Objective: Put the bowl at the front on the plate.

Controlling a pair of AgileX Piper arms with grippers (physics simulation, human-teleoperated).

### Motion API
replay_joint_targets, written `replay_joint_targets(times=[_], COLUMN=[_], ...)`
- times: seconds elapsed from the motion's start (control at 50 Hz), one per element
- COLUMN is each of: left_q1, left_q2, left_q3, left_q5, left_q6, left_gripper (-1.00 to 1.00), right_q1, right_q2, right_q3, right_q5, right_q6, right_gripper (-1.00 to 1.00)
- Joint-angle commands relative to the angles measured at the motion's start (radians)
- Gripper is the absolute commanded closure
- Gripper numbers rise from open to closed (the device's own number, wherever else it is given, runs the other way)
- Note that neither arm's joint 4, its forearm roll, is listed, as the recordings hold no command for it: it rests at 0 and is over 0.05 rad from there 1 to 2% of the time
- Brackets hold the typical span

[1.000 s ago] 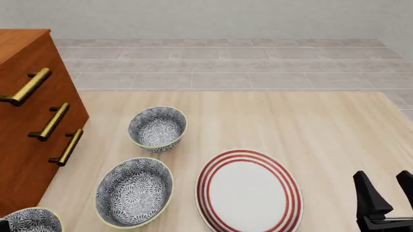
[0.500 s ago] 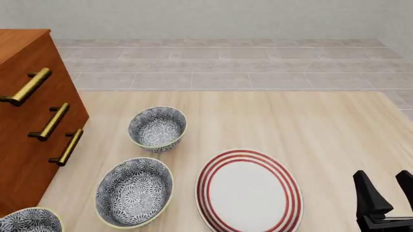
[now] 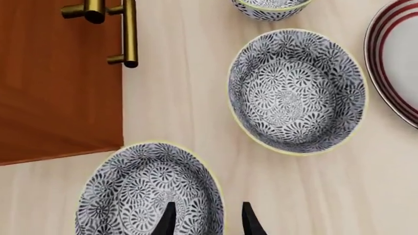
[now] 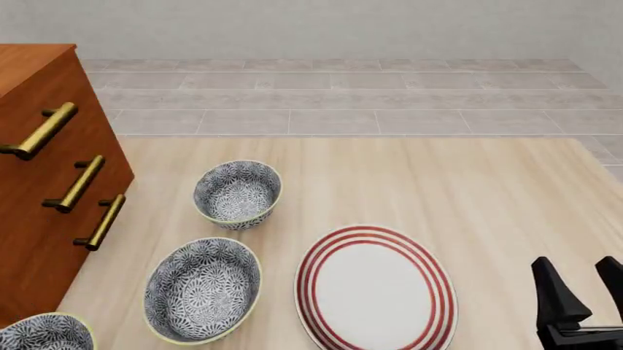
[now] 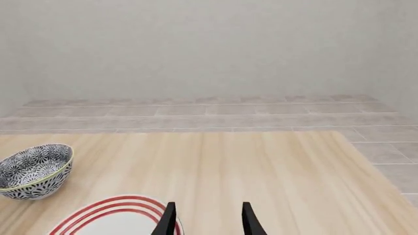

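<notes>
Left wrist view: left gripper (image 3: 205,221), fingers apart and empty, straddles the rim of the bowl (image 3: 149,192) at the bench's front-left corner, ready to pinch it for the plate (image 4: 377,287).

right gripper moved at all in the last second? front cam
No. In the front view the right gripper sits in the same spot beside the plate, with the gap to the plate's red-ringed rim unchanged.

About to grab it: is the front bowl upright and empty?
Yes: the front bowl sits upright, opening up, only its pattern inside; left pincer hovers open above its rim.
</notes>
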Motion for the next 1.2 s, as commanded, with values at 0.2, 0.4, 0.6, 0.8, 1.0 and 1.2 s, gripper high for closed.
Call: replay_joint_targets(times=[0.2, 0.4, 0.6, 0.8, 1.0, 1.2], left_q1=[0.007, 0.001, 0.008, 0.010, 0.008, 0.029], left_q2=[0.062, 0.083, 0.092, 0.121, 0.142, 0.228], left_q3=[0.138, 0.173, 0.206, 0.217, 0.218, 0.218], left_q5=[-0.132, -0.159, -0.163, -0.176, -0.160, -0.219], left_q6=[-0.036, -0.062, -0.083, -0.108, -0.146, -0.120], left_gripper=[-1.00, -1.00, -1.00, -1.00, -1.00, -1.00], right_q1=[-0.007, -0.007, -0.010, -0.011, -0.013, -0.014], right_q2=[-0.020, -0.023, -0.029, -0.034, -0.034, -0.038], right_q3=[0.000, -0.001, -0.002, -0.002, -0.002, -0.002], right_q5=[0.019, 0.021, 0.026, 0.029, 0.028, 0.032], right_q6=[-0.003, -0.003, 0.001, 0.004, 0.006, 0.008], right_gripper=[-1.00, -1.00, -1.00, -1.00, -1.00, -1.00])
